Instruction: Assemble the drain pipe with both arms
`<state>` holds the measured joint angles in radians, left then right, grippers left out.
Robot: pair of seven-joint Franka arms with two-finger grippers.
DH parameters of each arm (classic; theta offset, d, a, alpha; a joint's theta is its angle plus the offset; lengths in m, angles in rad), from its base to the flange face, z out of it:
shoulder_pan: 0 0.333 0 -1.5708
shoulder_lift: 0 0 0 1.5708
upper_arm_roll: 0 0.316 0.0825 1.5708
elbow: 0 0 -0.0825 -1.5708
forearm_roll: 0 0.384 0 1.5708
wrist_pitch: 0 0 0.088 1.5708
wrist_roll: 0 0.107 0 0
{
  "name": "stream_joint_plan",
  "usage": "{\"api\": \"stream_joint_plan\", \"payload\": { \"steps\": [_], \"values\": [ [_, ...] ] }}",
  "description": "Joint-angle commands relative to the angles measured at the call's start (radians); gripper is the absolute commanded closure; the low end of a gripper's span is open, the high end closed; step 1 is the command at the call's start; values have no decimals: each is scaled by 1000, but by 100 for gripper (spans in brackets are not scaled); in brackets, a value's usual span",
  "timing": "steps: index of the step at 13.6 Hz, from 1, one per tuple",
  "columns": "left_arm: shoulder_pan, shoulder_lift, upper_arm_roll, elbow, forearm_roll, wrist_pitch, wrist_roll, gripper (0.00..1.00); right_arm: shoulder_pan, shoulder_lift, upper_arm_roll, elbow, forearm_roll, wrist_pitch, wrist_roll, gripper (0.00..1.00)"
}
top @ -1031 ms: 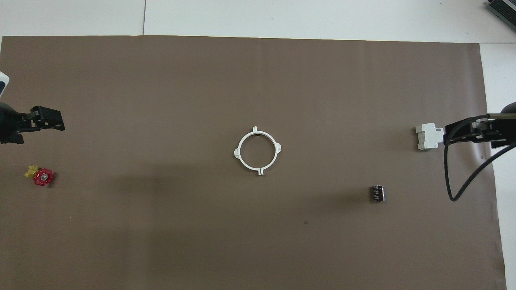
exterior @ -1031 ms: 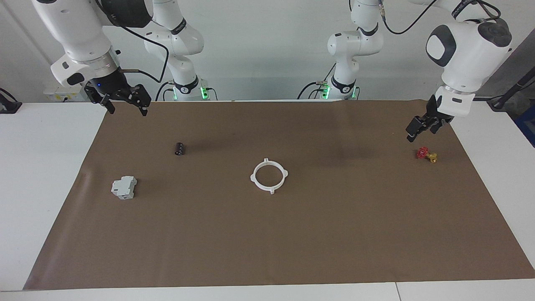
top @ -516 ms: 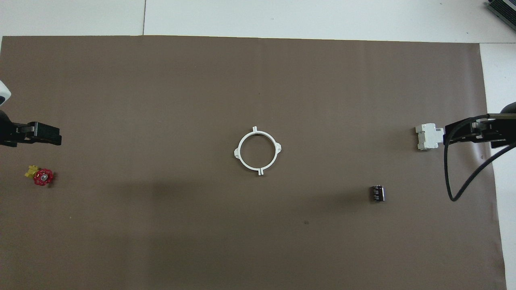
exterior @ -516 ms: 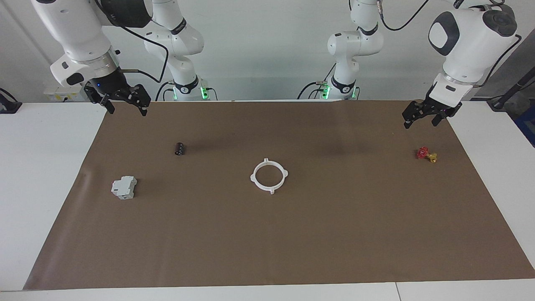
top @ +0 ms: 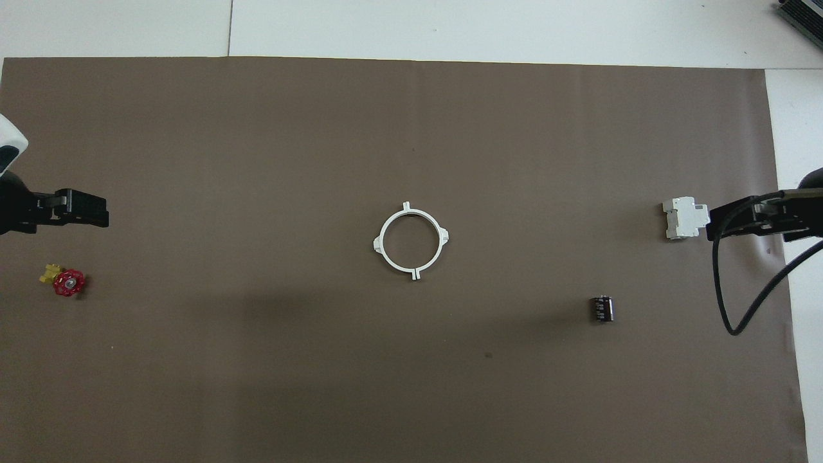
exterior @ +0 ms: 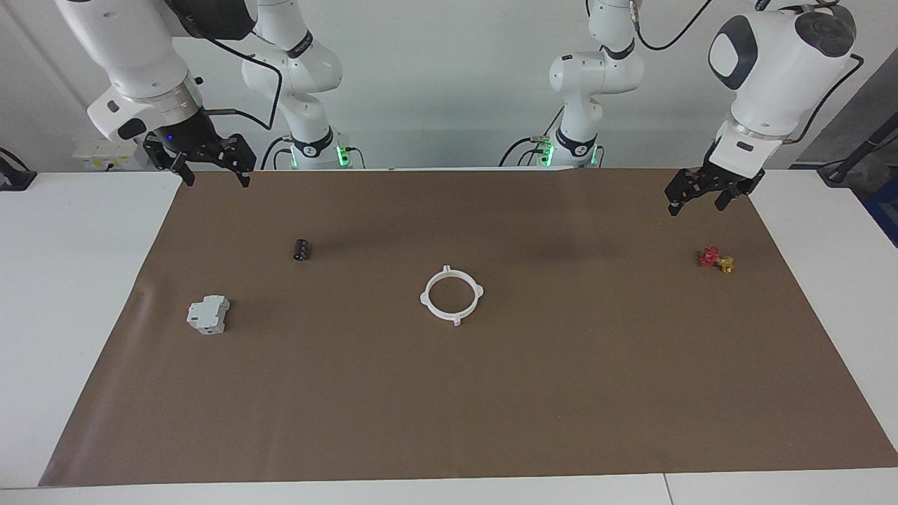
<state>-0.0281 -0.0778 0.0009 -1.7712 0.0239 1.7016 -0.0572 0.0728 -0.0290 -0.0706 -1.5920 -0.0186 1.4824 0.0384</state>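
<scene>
The drain pipe [exterior: 450,315] lies on the brown mat [exterior: 561,393] as one closed white ring with small tabs, in the middle of the table; the overhead view shows the same ring [top: 411,269]. Nothing touches it. My left gripper [exterior: 696,204] hangs open and empty over the mat at the left arm's end, on the side of the red-and-yellow valve away from the robots' edge. It also shows in the overhead view [top: 82,211]. My right gripper [exterior: 216,179] hangs open and empty over the mat's side at the right arm's end [top: 730,222].
A small red-and-yellow valve [exterior: 715,259] lies at the left arm's end. A black cylinder [exterior: 301,249] and a grey-white boxy block [exterior: 208,314] lie at the right arm's end. A black cable [top: 726,302] loops from the right arm's wrist.
My left gripper has risen a little. The right gripper has shifted only slightly. The ring has not moved.
</scene>
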Motion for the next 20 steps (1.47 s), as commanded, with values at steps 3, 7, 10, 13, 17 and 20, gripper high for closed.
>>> {"api": "stream_joint_plan", "payload": {
  "steps": [3,7,10,13,17,20],
  "values": [
    [-33,33,17,154,10,-227,23,0,-2,-5,0,6,28,-17,-28,0],
    [-27,-2,10,101,8,-198,28,0,-2,-5,0,4,28,-19,-26,0],
    [-27,1,8,113,8,-171,28,0,-8,-5,0,4,28,-19,-26,0],
    [-30,3,4,118,8,-157,26,0,-13,-5,0,4,28,-19,-26,0],
    [-32,1,2,116,8,-142,26,0,-13,-6,0,4,28,-19,-26,0],
    [-33,0,1,116,8,-140,25,0,-13,-5,0,4,28,-19,-26,0]
  ]
}}
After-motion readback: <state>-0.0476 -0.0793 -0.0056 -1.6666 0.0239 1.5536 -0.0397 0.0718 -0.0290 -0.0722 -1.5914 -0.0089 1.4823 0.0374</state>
